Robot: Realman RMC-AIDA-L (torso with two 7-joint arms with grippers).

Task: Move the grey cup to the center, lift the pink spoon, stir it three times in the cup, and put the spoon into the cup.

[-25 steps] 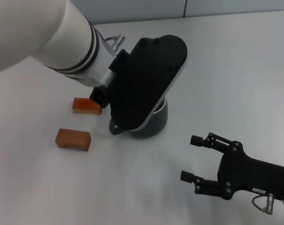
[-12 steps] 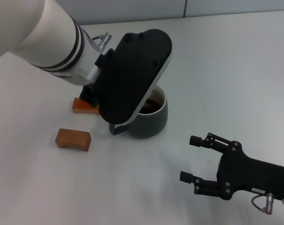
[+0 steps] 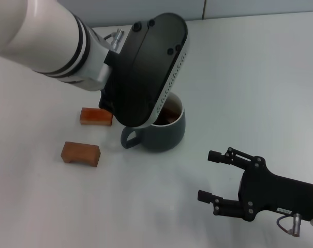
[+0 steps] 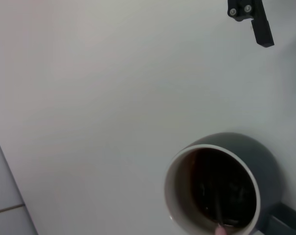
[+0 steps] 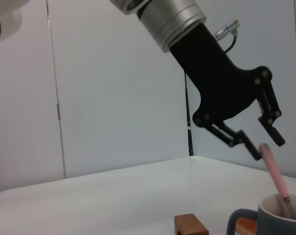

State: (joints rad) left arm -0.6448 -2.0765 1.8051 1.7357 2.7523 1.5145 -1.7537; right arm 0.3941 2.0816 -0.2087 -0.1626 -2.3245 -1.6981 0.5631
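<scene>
L gripper (image 5: pixel 271 146) hangs above the grey cup (image 3: pixel 164 130), black fingers nearly closed on the pink spoon (image 5: pixel 276 180), which leans inside on the pale rim. Glossy rounded mug mid-table, two orange-brown blocks (image 3: pixel 81 153) beside. R gripper (image 3: pixel 212 176) idle, jaws apart.

Soft, even overhead light fills all three views, bright without harsh glare on the white table (image 3: pixel 259 77). Shadows are faint and diffuse, only a pale smudge beside the grey cup (image 3: pixel 164 132) and under the two orange-brown blocks (image 3: pixel 81 153). The left wrist view is slightly hazy, the dark liquid (image 4: pixel 218 186) showing dim reflections.
</scene>
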